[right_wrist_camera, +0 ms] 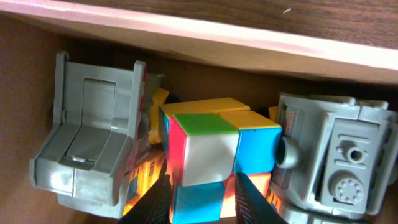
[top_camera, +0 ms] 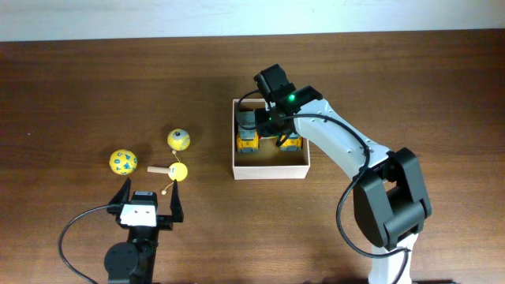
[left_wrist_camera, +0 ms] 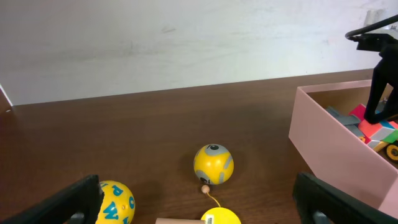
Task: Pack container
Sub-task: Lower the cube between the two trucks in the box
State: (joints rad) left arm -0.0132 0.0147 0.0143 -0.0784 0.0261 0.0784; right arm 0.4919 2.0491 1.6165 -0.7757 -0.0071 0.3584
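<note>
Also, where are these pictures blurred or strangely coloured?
Overhead: sharp, evenly lit, with one green light glowing on the right arm. Left wrist: left fingers at the bottom corners are blurred, and the container looks pinkish. Right wrist: dark blurred right fingers; orange glow under the puzzle cube.

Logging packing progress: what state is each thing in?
square white cardboard container: open-topped, partly packed.
multicoloured plastic puzzle cube: in container, gripped.
two grey-and-yellow toy vehicles: in container.
yellow blue-lettered ball: loose on table.
yellow grey-patched ball: loose on table.
yellow ball strung to wooden peg: loose on table.
left gripper: jaws open, empty.
right gripper: jaws shut on cube.
</note>
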